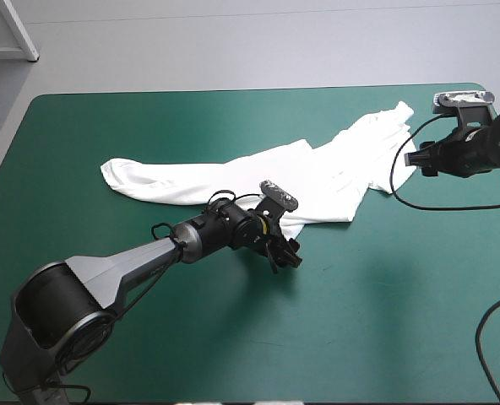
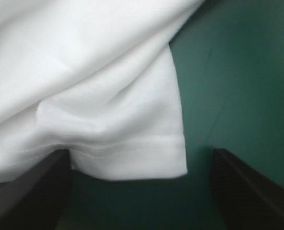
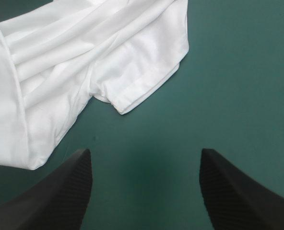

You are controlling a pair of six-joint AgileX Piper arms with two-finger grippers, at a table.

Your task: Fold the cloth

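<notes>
T-shirt [image 1: 317, 173], white and short-sleeved, lies loosely spread and wrinkled on the desk [image 1: 149, 337]. It forms a long band that starts left of the desk's middle and runs toward the far right corner. The left jaws sit at the near edge of this band, about midway along it, low over the desk. They are open: the two black fingers [image 2: 31, 191] stand well apart. A corner of the shirt with a stitched hem [image 2: 132, 148] lies between them and reaches up to one finger, though whether it touches is unclear. Bare cover lies beside the other finger, and more white cloth rises in soft folds ahead of the jaws. The right jaws hover at the shirt's far right end, just beside its edge. They are also open, their black fingers [image 3: 55, 191] wide apart with only teal-green cover between them. Ahead of them lies a sleeve [image 3: 147, 62] with its hemmed edge turned toward the jaws. A longer fold of the shirt runs down close to one finger. Neither pair of jaws holds any cloth. The teal-green cover is smooth and fills the desk up to its rounded far corners. Beyond the far edge is a pale grey floor [image 1: 275, 42].
</notes>
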